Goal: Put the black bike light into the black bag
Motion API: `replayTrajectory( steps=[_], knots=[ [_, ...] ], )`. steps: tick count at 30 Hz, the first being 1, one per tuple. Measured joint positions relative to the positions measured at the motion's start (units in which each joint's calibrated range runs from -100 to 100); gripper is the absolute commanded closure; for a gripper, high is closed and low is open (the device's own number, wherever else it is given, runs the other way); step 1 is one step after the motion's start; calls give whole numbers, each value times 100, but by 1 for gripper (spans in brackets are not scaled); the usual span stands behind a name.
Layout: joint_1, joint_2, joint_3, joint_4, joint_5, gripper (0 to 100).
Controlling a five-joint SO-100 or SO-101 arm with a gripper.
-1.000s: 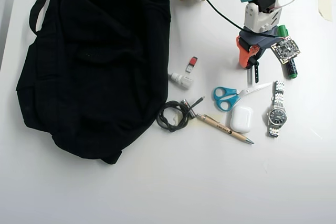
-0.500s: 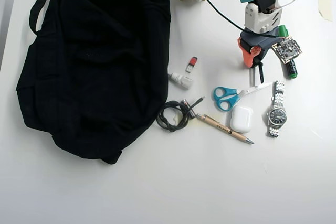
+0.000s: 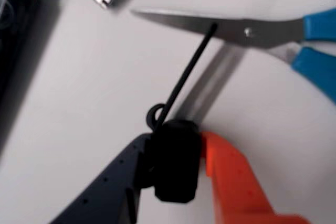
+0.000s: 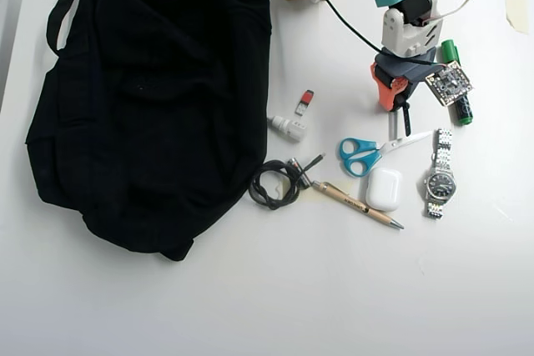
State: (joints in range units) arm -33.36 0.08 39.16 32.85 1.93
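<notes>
The pincer [image 3: 176,169] clamps the black bike light [image 3: 177,161], its strap pointing toward one o'clock at the scissors [image 3: 273,35]; the black bag [image 4: 150,97] lies well apart.

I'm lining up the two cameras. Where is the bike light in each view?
Wrist view: bike light low centre, clamped in the end effector, strap pointing up toward the scissors.
Overhead view: bike light upper right, under the end effector.
Shared landmark: the scissors.

soft matt cloth black bag [image 4: 142,97]; matt plastic black bike light [image 3: 176,161]; shiny metal scissors [image 3: 247,32] blades, glossy blue plastic handles; smooth white surface [image 4: 334,289].
</notes>
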Motion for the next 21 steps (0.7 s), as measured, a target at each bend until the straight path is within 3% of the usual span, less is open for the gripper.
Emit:
replayTrajectory(
  steps=[9, 21],
  knots=[
    [264, 0, -1775, 2531, 352, 98],
    [888, 8, -3686, 4176, 669, 98]
  ],
)
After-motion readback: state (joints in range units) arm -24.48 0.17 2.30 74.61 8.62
